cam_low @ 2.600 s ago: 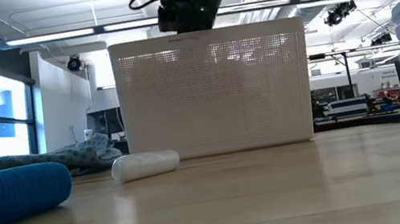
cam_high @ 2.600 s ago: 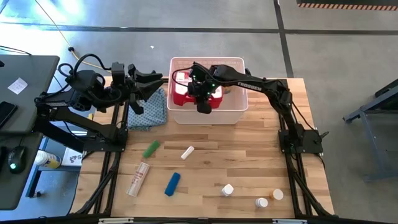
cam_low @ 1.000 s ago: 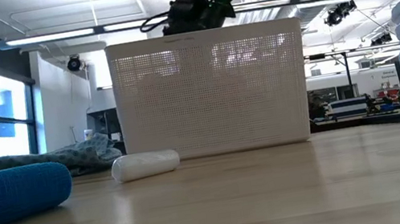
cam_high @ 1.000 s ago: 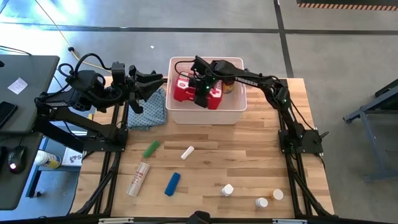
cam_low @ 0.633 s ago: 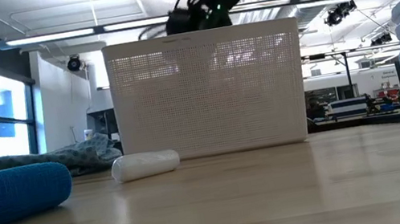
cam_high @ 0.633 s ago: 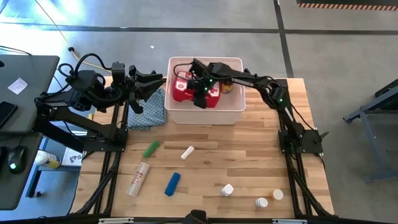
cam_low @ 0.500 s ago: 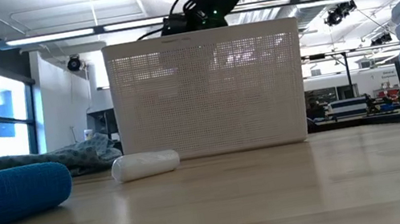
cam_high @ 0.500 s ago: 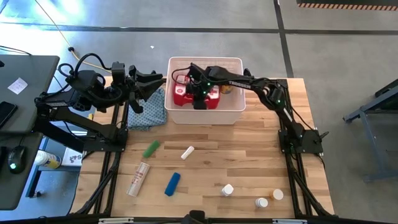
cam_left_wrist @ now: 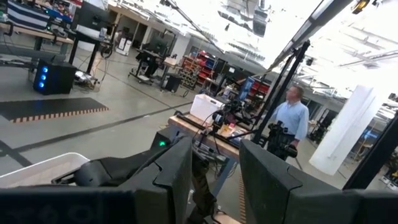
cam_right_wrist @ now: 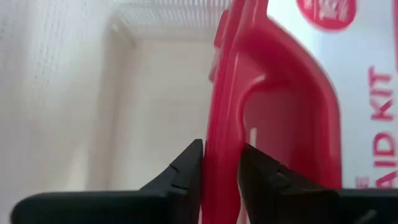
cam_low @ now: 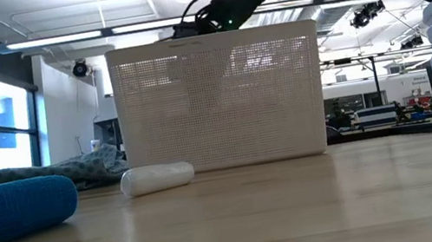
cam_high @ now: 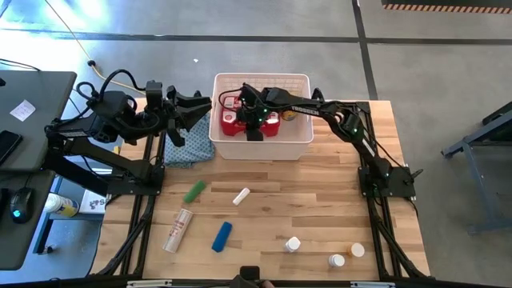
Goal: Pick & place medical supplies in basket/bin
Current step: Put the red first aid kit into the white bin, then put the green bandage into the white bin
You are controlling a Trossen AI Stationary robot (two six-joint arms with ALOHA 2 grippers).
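Lowered into the basket — right gripper clamps the first-aid case; left gripper open.

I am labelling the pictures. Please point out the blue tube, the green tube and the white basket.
blue tube [cam_high: 222, 237]: high view, middle of its body.
green tube [cam_high: 194, 192]: high view, middle of its body.
white basket [cam_low: 218, 103]: low view, near slotted wall.

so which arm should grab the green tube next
Left. Its hand is open and free near the cloth on the green tube's side; the right hand is shut on the red first-aid case inside the basket.
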